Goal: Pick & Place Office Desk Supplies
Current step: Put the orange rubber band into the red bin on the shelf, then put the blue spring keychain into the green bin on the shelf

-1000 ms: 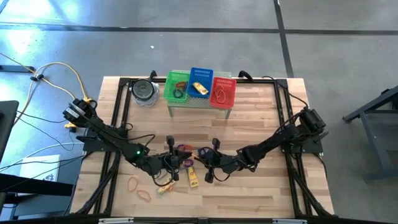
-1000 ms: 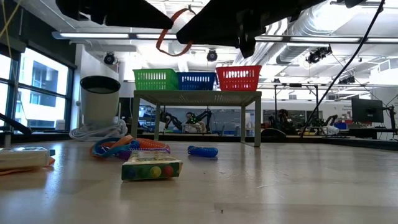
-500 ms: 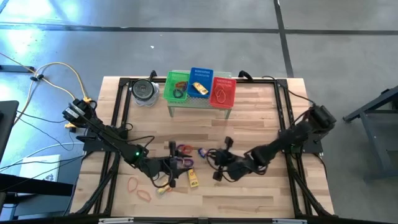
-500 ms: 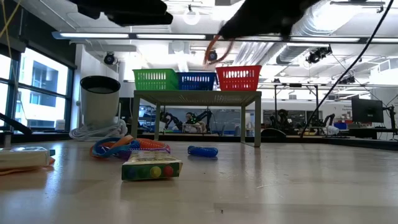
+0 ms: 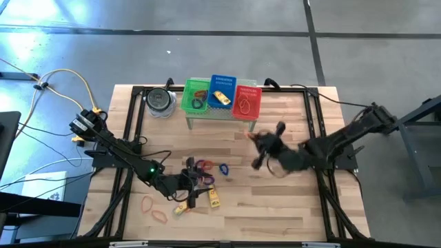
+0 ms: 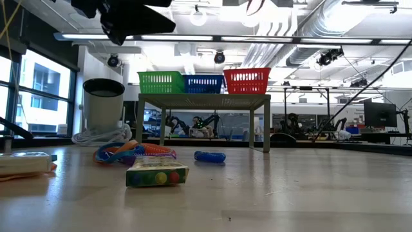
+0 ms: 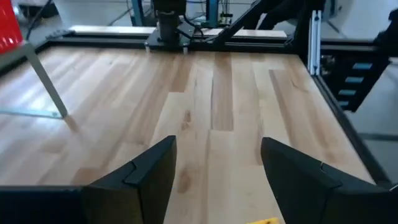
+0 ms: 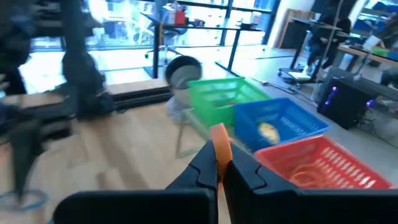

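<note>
High view: the right gripper (image 5: 258, 146), centre-right of frame, sits just below the red basket (image 5: 247, 100); right wrist view: its fingers are clamped on a thin orange band (image 8: 221, 144), judged light and floppy, best pinched across one strand; left wrist view: the left gripper (image 7: 217, 168) has its fingers apart, empty.

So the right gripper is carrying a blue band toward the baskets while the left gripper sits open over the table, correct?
Not quite: the band pinched in the right gripper is orange, not blue, as the right wrist view shows. The rest holds: baskets ahead, left gripper open.
</note>
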